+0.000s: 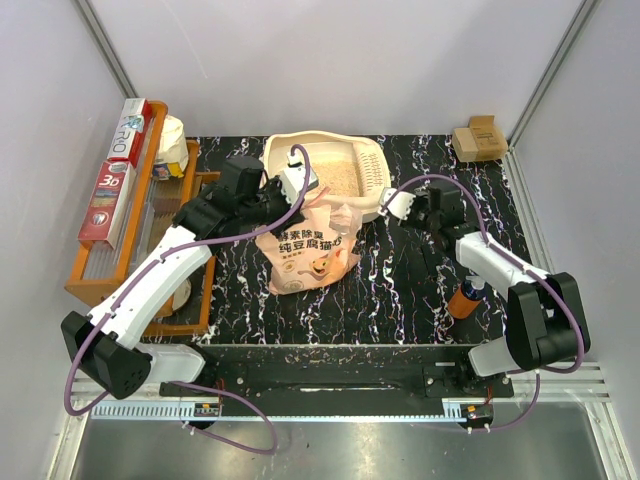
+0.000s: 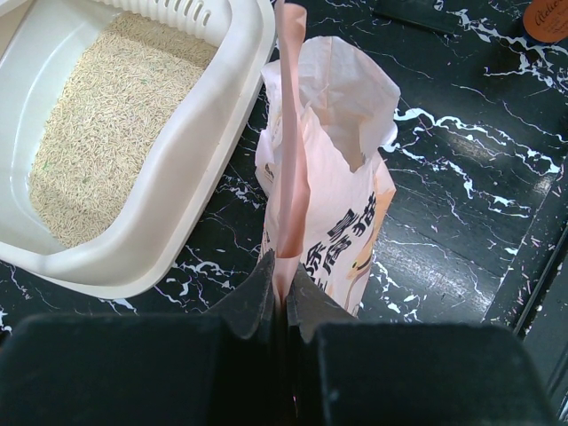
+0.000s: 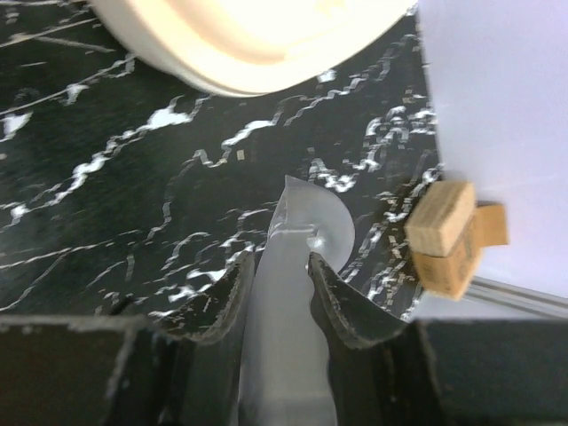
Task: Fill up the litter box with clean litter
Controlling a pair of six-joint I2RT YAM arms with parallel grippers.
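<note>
The litter box [image 2: 222, 115] sits at the far middle of the black marbled desk [image 1: 390, 290], its slotted grille end to the right. The clean litter [image 2: 106, 133] lies as a shallow pale tan layer across its floor, with bare cream plastic showing toward the walls.

Just beside the box's near rim stands the pink-and-white bag [image 2: 346, 235]. It is upright, its mouth gapes open, and it touches or nearly touches the box wall. The left tool [image 2: 284, 275] is pressed together on a thin pink strip of the bag's upper edge; seen from its wrist, the box lies to the left of it and beyond.

The right tool [image 3: 280, 266] hovers off the grille end of the box, apart from the rim. It pinches a pale grey flat piece [image 3: 311, 213] with a rounded tip; what that piece is cannot be told.

Farther out, a small cardboard box with its flap open rests in the far right corner. An orange-brown bottle [image 1: 464, 298] stands under the right arm. Along the left edge an orange wooden tray [image 1: 206, 300] carries long printed boxes [image 1: 115, 190].
</note>
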